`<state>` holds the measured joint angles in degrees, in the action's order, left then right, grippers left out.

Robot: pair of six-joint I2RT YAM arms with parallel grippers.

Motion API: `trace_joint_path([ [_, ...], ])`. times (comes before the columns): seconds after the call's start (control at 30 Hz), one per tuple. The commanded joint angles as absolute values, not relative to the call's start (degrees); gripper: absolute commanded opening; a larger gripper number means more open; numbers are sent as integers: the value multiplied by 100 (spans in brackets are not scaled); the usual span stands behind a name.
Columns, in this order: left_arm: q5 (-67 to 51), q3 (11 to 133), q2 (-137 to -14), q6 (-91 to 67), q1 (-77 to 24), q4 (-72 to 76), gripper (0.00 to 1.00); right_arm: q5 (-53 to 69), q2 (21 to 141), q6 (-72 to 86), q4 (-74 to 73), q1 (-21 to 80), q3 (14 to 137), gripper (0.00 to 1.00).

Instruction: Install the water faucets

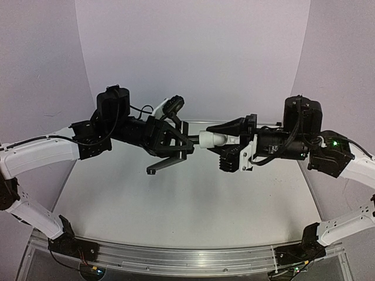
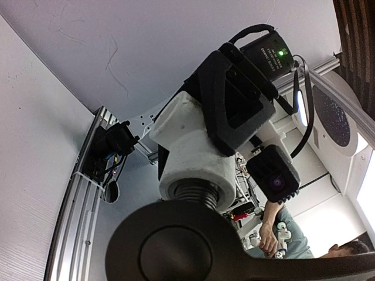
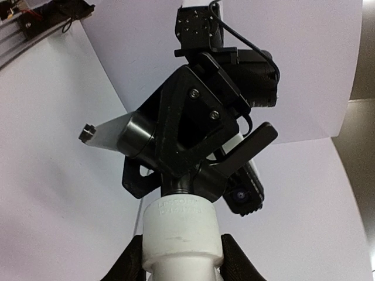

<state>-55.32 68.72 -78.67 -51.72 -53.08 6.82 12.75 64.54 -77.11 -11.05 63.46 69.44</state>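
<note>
Matt dark faucet (image 1: 167,165) — smooth white plastic fitting (image 1: 212,139), embossed txt.

Mid-air, the left gripper (image 1: 186,146) and right gripper (image 1: 215,145) face nose to nose, slim dark grey L-shaped faucet (image 1: 169,164) and white plastic pipe fitting (image 1: 210,139) bridging them, no passage between; open room underneath, over the pale grey table (image 1: 176,205)

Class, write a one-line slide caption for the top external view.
Left gripper holds the dark grey faucet mid-air; right gripper closes on the white pipe fitting at its end.
</note>
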Motion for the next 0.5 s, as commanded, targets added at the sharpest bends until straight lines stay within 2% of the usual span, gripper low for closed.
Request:
trace_joint_path([
  [0.0, -5095, 6693, -7196, -4502, -5317, 1337, 0, 1532, 6605, -5840, -1405, 6354, 7488, 37],
  [0.3, -4357, 6626, -6889, -3070, -5589, 923, 0, 1926, 7014, -3079, -1529, 6351, 8010, 27],
  [0.47, -3207, 6478, -6591, -1578, -6035, 378, 0, 2789, 7145, -858, -1510, 5947, 8124, 27],
])
